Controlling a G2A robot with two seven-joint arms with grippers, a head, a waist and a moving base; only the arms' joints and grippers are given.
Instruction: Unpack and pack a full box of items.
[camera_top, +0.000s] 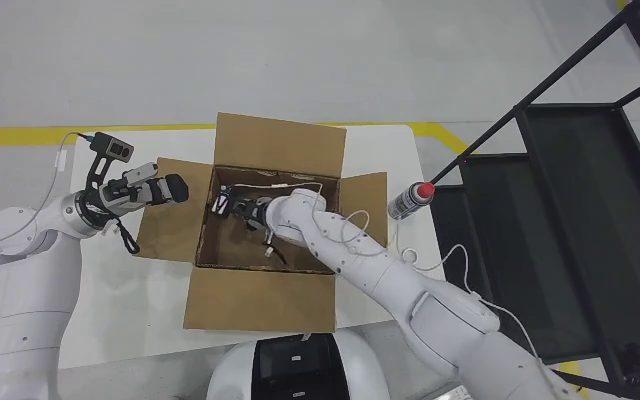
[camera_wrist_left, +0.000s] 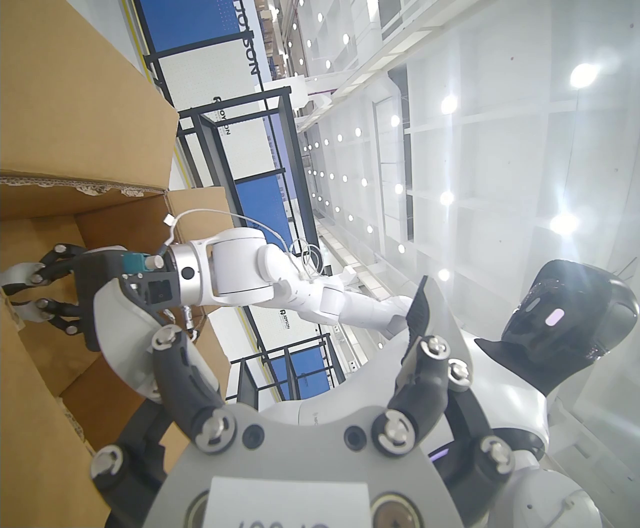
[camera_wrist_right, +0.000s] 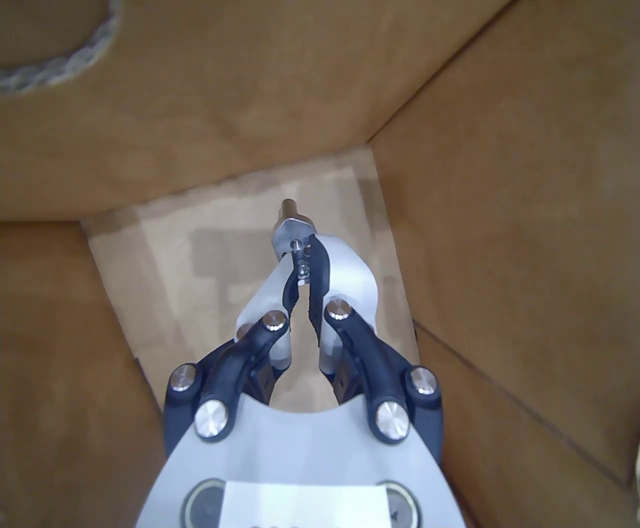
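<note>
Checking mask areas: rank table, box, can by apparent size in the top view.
1. Table
2. Box, flaps open
3. Can, smallest by far; it is on the table beside the box, so nearness barely matters.

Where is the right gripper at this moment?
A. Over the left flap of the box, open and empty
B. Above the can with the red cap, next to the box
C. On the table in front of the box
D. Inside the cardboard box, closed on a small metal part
D: the right wrist view shows the right gripper down between the walls of the cardboard box, its fingers closed on a small metal part.
</note>
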